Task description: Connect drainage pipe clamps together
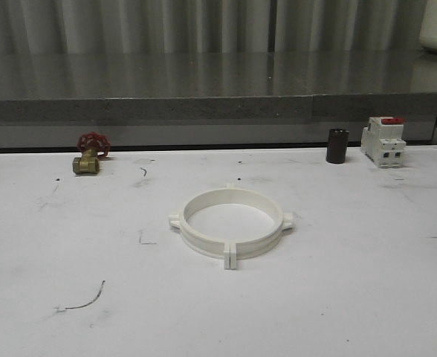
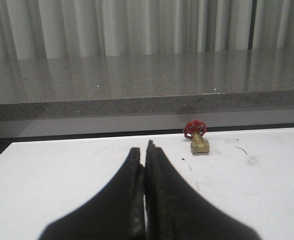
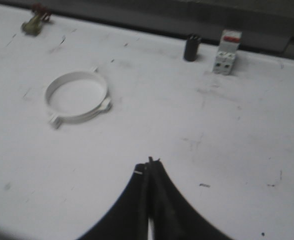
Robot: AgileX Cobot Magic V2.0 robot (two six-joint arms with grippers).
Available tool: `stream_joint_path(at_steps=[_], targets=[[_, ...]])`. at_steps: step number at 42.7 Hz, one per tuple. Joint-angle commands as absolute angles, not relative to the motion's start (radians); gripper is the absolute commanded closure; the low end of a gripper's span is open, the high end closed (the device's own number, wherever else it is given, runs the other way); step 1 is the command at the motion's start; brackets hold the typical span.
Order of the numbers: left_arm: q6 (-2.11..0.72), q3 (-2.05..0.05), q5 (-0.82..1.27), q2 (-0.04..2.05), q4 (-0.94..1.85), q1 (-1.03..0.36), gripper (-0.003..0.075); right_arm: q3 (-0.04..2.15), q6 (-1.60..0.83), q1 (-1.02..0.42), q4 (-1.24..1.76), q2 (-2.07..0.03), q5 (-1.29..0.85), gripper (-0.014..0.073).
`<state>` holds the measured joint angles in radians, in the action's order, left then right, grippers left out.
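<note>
White plastic drainage pipe clamps [image 1: 231,223] sit mid-table in the front view, the two halves already meeting as one ring, flat on the white table [image 1: 352,297]. Far edge has a brass valve with a red handwheel [image 1: 90,155] on the left, plus a dark cylinder [image 1: 337,145] beside a breaker with a red top [image 1: 383,140] on the right. Left wrist view: left gripper [image 2: 147,150] pressed closed, nothing in it, valve ahead. Right wrist view: right gripper [image 3: 151,162] closed too, empty, ring well apart from it.
</note>
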<state>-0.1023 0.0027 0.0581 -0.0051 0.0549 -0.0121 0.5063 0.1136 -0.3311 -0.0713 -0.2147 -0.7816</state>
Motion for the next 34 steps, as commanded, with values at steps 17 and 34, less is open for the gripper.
stream_joint_path(at_steps=[17,34], targets=[[-0.100,0.027,-0.026,-0.015,0.063,-0.018,0.0741,0.014,0.107,-0.096,-0.075,0.026,-0.036,0.0661],[-0.100,0.027,-0.026,-0.015,0.063,-0.018,0.0741,-0.023,0.107,-0.075,0.000,0.027,0.035,0.0661]])
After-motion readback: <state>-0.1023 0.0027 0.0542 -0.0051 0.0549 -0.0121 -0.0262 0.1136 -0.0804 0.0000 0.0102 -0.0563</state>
